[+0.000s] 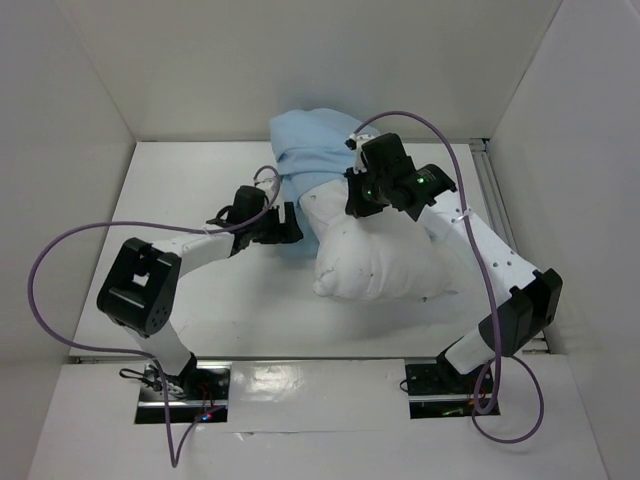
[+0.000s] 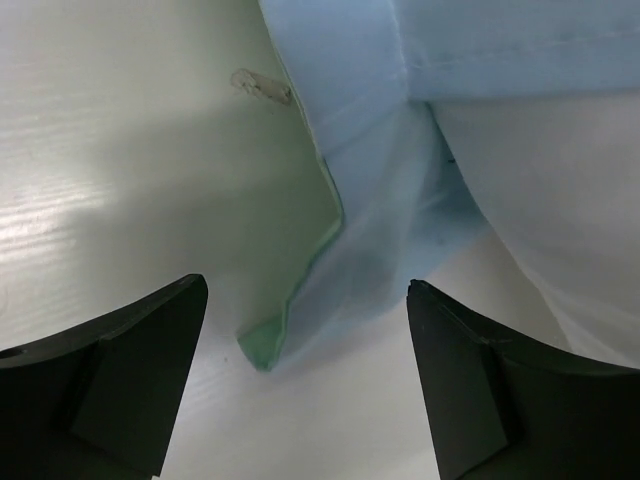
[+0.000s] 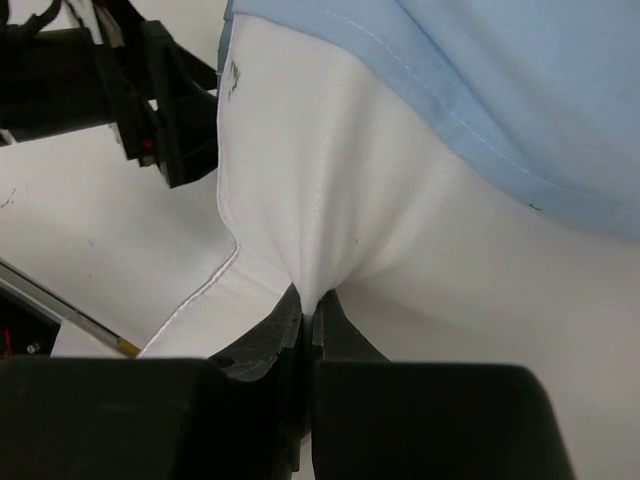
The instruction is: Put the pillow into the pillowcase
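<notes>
1. Pillow [image 1: 385, 265]: white and plump, held up over the table [image 1: 180, 180] near its middle; the far end sits inside the pillowcase and the near part is bare
2. Pillowcase [image 1: 310, 150]: light blue, covering the far end of the pillow and bunched toward the back wall; its stitched hem runs across the white fabric
3. Loose flap of the pillowcase [image 2: 370, 240]: hangs down to the table on the pillow's left side; a sea-green face shows at its turned corner [image 2: 262, 348]
4. Left arm [image 1: 190, 250]: reaches in low from the left; the left jaws stand wide apart, with the hanging flap between them and clear of both fingers [image 2: 130, 370]
5. Right arm [image 1: 480, 240]: reaches over the pillow from the right; the right jaws are pressed together, clamped on a pinch of white pillow fabric just beside the blue hem, and the cloth puckers toward the grip
6. Right wrist view: the left arm's dark end appears at upper left, just beside the pillow's seamed edge
7. Purple cable [image 1: 60, 250]: loops out from the left arm over the table
</notes>
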You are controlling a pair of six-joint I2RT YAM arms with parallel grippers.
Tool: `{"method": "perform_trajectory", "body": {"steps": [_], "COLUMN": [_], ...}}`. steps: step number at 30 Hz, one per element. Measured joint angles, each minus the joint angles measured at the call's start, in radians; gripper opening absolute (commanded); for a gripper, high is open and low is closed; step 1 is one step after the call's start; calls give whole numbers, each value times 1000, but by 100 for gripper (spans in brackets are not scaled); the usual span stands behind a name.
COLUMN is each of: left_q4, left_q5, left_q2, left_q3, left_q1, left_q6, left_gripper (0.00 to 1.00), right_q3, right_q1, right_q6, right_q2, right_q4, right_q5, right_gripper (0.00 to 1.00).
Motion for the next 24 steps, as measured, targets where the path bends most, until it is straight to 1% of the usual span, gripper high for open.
{"method": "perform_trajectory", "body": {"steps": [1, 2, 4, 5, 6, 8, 9, 14, 16, 18, 20, 23, 24], "left_q4": [11, 20, 43, 59, 76, 115, 136, 240, 291, 323, 343, 356, 376], "left_q5": [4, 10, 40, 56, 72, 105, 128, 242, 288, 338, 383, 454, 474], "left_q2": [21, 37, 57, 60, 61, 62, 62, 49, 13, -42, -77, -120, -138], "left_q3": [7, 11, 12, 12, 11, 11, 11, -18, -68, -106, -93, 29, 61], "left_q1": [0, 0, 0, 0, 0, 0, 0, 1, 2, 3, 3, 3, 4], "left_q6": [12, 16, 20, 18, 14, 2, -1, -64, -110, -178, -223, -278, -295], "left_gripper": [91, 80, 66, 56, 31, 2, 0, 0, 0, 0, 0, 0, 0], "right_q3": [1, 2, 3, 3, 3, 3, 3, 3, 8, 45, 144, 329, 437], "right_q1": [-4, -9, -13, -14, -15, -21, -22, -23, -23, -23, -31, -56, -58], "right_q6": [0, 0, 0, 0, 0, 0, 0, 2, 6, 6, 5, -5, -11], "right_q2": [0, 0, 0, 0, 0, 1, 1, 1, 5, 25, 68, 139, 179], "right_q4": [0, -1, -2, -2, -2, -1, -1, -1, -5, -22, -58, -74, -71], "right_q5": [-5, -9, -14, -18, -22, -27, -27, -27, -19, 5, 35, 85, 116], "right_gripper": [0, 0, 0, 0, 0, 0, 0, 0, 0, 0, 0, 0, 0]}}
